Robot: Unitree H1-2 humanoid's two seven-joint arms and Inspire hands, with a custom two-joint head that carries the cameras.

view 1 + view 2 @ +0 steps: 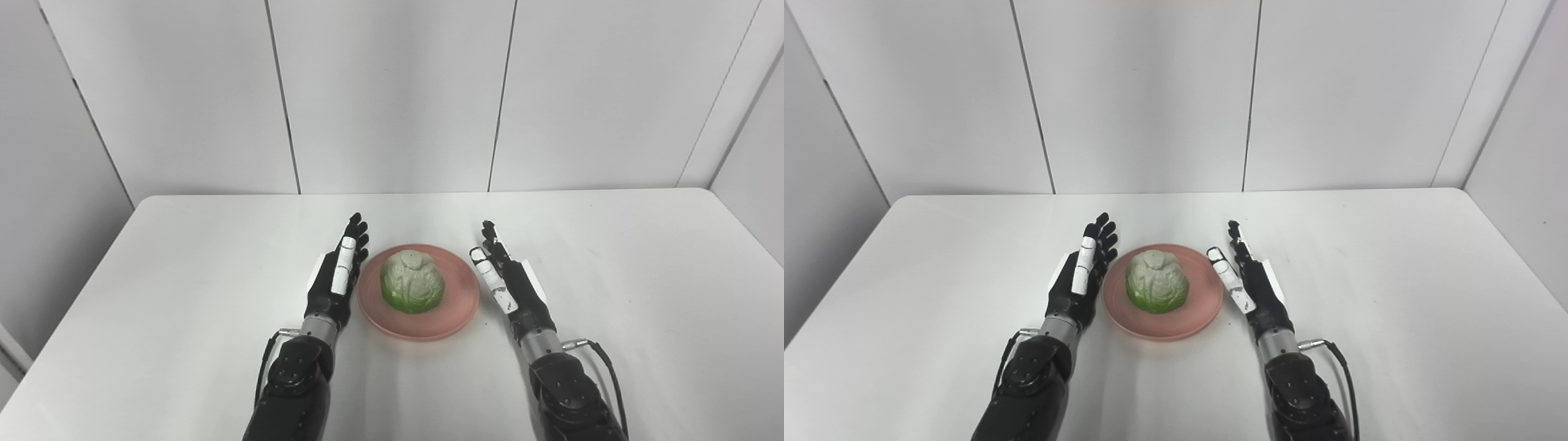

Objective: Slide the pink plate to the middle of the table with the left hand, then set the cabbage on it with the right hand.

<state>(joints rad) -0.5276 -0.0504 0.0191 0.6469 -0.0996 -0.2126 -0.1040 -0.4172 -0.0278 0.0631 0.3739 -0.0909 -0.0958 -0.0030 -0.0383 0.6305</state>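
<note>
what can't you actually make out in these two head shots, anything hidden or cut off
- Plate surface under the cabbage: covered by the cabbage in both eye views.
- Whether the left hand touches the plate's rim: they overlap in both views, contact unclear.
- Palm of the right hand: seen edge-on, facing the plate.
- Both upper arms: cut off by the bottom edge.
- Table near edge and near corners: outside the frame.
</note>
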